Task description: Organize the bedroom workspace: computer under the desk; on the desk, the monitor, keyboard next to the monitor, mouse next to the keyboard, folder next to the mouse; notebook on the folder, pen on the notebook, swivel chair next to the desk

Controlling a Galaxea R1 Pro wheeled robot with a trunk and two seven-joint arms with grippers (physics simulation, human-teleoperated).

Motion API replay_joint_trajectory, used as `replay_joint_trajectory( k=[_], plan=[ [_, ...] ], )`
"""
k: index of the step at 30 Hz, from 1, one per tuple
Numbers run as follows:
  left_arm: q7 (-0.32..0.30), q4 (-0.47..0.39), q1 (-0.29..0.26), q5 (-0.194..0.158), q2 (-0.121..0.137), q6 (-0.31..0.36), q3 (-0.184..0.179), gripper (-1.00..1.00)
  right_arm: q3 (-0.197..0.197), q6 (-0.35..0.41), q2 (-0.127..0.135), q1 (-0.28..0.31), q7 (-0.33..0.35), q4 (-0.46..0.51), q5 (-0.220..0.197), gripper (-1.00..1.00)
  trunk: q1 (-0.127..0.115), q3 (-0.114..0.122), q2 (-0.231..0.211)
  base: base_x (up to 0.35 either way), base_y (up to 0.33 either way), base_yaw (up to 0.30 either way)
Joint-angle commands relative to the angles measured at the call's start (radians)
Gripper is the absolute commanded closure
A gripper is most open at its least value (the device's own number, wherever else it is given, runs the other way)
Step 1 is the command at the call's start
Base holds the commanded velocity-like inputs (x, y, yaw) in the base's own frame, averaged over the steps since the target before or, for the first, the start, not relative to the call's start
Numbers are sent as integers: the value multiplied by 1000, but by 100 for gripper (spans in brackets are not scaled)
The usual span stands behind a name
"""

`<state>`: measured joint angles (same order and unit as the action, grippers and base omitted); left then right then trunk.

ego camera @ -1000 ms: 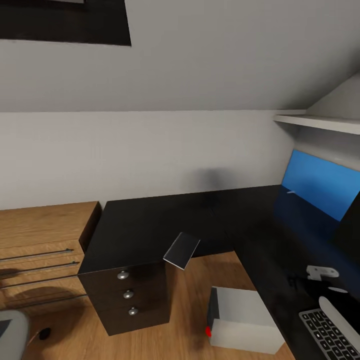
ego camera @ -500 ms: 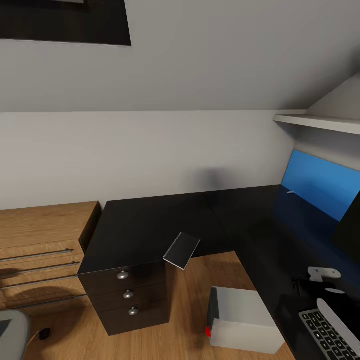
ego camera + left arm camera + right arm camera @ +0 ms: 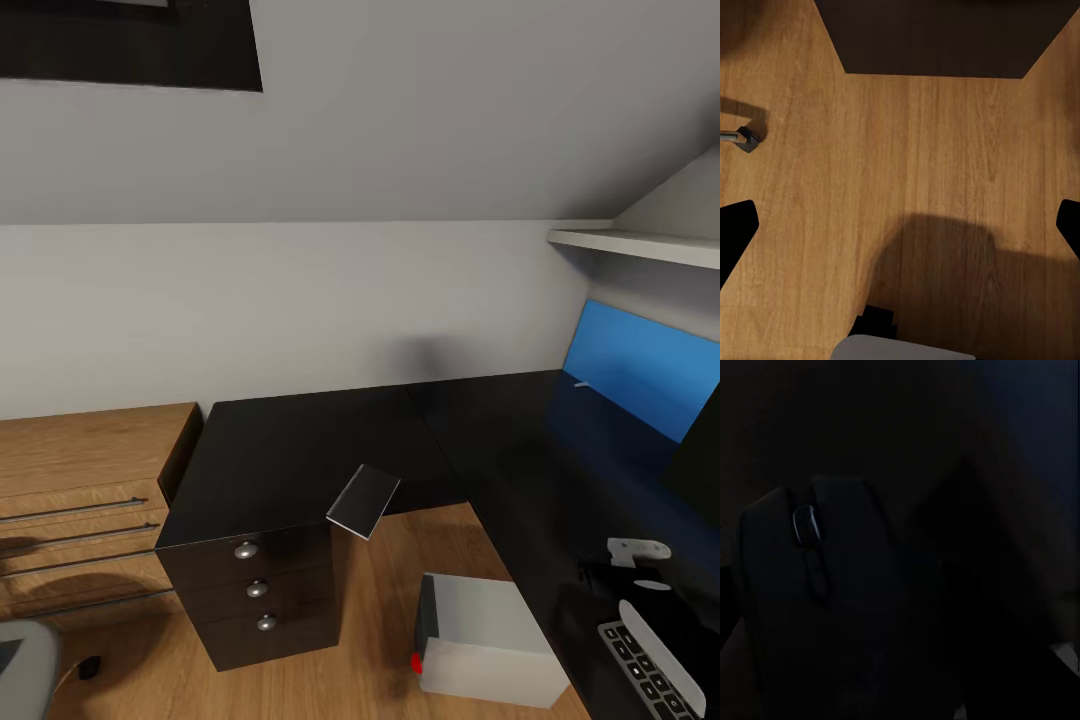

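The black desk (image 3: 300, 450) wraps around the corner, its blue back panel (image 3: 640, 365) at the right. A dark grey notebook (image 3: 362, 500) lies tilted over the desk's inner edge. The grey computer (image 3: 490, 640) stands on the floor beside the desk. A thin pen (image 3: 583, 384) rests by the blue panel. The monitor (image 3: 703, 450) cuts in at the right edge. My right gripper (image 3: 612, 572) hovers over the desk by the keyboard (image 3: 645, 675). The black mouse (image 3: 814, 585) looms very near it; the dark hides the fingers. My left gripper (image 3: 900, 225) is open above the wood floor.
A light wooden dresser (image 3: 90, 470) adjoins the three-drawer unit (image 3: 255, 590). A white shelf (image 3: 640, 245) juts out above the desk at the right. A metal leg with a dark castor (image 3: 741, 137) stands on the floor near my left gripper.
My right arm has shifted a little to the left over the desk, and its forearm now covers more of the keyboard. Everything else has stayed put.
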<state>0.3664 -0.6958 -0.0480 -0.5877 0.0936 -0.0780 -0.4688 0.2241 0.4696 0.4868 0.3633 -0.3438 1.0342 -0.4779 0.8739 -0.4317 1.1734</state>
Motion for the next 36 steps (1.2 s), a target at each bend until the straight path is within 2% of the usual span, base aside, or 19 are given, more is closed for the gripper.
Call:
replay_joint_trajectory(
  k=[1, 8, 9, 24, 27, 31, 34, 36],
  plan=[
    [8, -1, -1, -11, 2, -6, -8, -100, 4, 0, 1, 5, -12, -4, -13, 100, 0, -1, 1, 0, 0, 0],
    [8, -1, -1, -11, 2, -6, -8, -100, 4, -2, 1, 11, -12, -14, -12, 100, 0, -1, 1, 0, 0, 0],
    [8, -1, -1, -11, 2, -6, -8, -100, 4, -2, 1, 11, -12, -14, -12, -100, 0, -1, 1, 0, 0, 0],
    [9, -1, -1, -11, 2, -6, -8, -100, 4, -2, 1, 11, -5, -3, -14, -100, 0, -1, 1, 0, 0, 0],
    [9, -1, -1, -11, 2, -6, -8, -100, 6, -11, -2, 11, -6, 29, -15, -100, 0, -1, 1, 0, 0, 0],
    [9, -1, -1, -11, 2, -6, -8, -100, 3, -28, -20, 11, -10, 105, -20, -100, 0, -1, 1, 0, 0, 0],
    [9, -1, -1, -11, 2, -6, -8, -100, 1, -33, -51, 11, -15, 158, -23, -100, 0, -1, 1, 0, 0, 0],
    [9, -1, -1, -11, 2, -6, -8, -100, 1, -34, -81, 11, -23, 180, -24, -100, 0, -1, 1, 0, 0, 0]
  ],
)
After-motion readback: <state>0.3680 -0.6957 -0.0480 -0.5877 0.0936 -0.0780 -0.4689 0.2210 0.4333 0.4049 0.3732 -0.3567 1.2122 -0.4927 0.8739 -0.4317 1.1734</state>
